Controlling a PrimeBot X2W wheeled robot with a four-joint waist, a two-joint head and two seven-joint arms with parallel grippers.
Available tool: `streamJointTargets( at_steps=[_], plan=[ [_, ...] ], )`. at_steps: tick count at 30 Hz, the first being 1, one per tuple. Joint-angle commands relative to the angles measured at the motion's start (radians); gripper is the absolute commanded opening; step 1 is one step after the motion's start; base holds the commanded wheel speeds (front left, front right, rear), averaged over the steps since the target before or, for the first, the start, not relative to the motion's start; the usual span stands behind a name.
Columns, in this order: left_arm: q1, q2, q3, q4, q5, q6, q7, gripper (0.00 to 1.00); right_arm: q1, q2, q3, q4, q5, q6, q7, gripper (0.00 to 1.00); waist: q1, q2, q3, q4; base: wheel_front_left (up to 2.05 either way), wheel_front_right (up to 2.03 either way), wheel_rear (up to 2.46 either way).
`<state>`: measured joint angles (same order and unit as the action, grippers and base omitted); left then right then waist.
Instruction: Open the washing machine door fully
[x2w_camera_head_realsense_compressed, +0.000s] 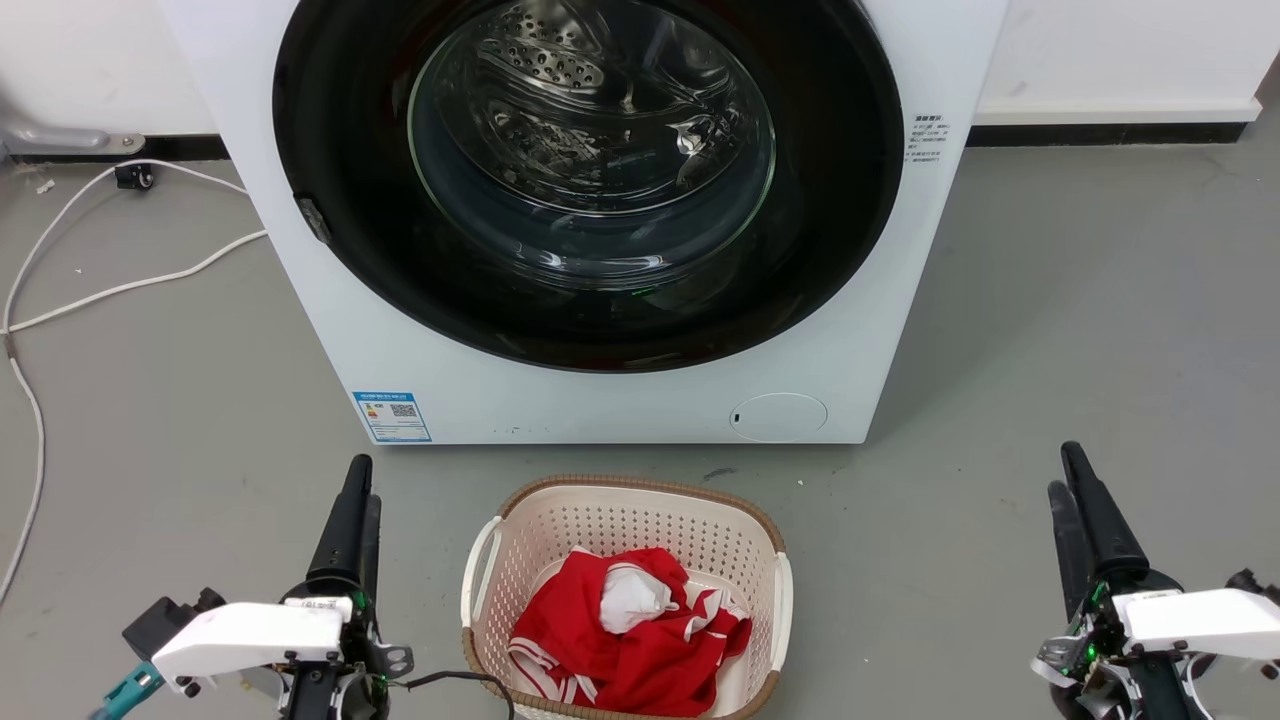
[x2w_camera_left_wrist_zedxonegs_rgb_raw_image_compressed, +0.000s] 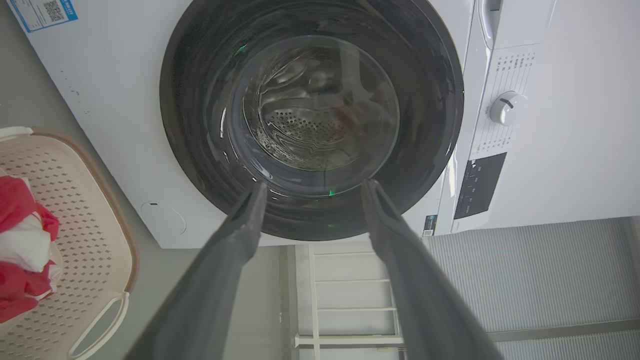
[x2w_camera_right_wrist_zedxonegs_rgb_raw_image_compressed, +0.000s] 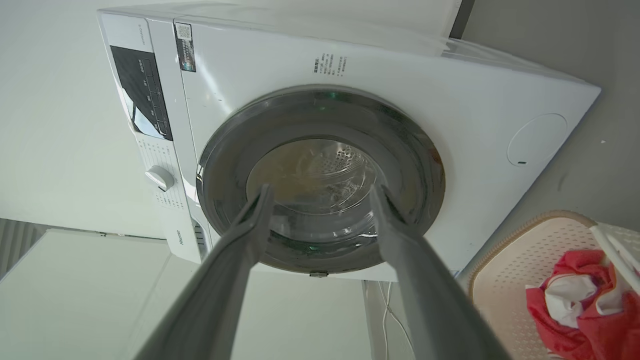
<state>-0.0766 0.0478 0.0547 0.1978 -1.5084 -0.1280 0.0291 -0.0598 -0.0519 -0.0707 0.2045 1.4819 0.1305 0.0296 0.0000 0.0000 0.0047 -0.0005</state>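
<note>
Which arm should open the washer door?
Left, probably. The washing machine door is shut; its grey pull tab sits on its left rim, nearer the left gripper; the right gripper stands farther off.

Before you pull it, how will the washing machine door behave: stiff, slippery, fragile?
The washing machine door looks rigid, so it should probably swing as one piece. Its glossy black surface seems smooth; a grip may slip there. The bulging glass window could be fragile, so avoid knocking it.
</note>
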Motion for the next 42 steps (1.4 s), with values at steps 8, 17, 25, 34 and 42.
streamJointTargets(
  at_steps=[8, 17, 25, 34, 42],
  plan=[
    [-0.02, 0.005, -0.016, -0.086, 0.193, -0.002, -0.043, 1.0, -0.007, 0.0, 0.02, -0.097, -0.253, 0.0, -0.042, 1.0, 0.0, 0.0, 0.001, -0.003, 0.0, 0.0, 0.0],
    [-0.018, 0.005, -0.037, -0.132, 0.393, -0.002, -0.077, 1.0, 0.006, 0.0, 0.048, -0.154, -0.517, 0.0, -0.077, 1.0, 0.0, 0.0, 0.002, -0.005, 0.0, 0.0, 0.0],
    [-0.004, 0.008, -0.047, -0.155, 0.572, -0.002, -0.105, 1.0, 0.028, 0.0, 0.061, -0.176, -0.701, 0.0, -0.104, 1.0, 0.0, 0.0, 0.002, -0.008, 0.0, 0.0, 0.0],
    [0.01, 0.006, -0.045, -0.17, 0.726, -0.003, -0.13, 1.0, 0.037, 0.001, 0.061, -0.179, -0.828, 0.0, -0.11, 1.0, 0.0, 0.0, 0.003, -0.009, 0.0, 0.0, 0.0],
    [0.019, 0.004, -0.06, -0.167, 0.859, -0.003, -0.154, 1.0, 0.047, 0.001, 0.063, -0.181, -0.925, 0.0, -0.102, 1.0, 0.0, 0.0, 0.004, -0.009, 0.0, 0.0, 0.0]
  ],
)
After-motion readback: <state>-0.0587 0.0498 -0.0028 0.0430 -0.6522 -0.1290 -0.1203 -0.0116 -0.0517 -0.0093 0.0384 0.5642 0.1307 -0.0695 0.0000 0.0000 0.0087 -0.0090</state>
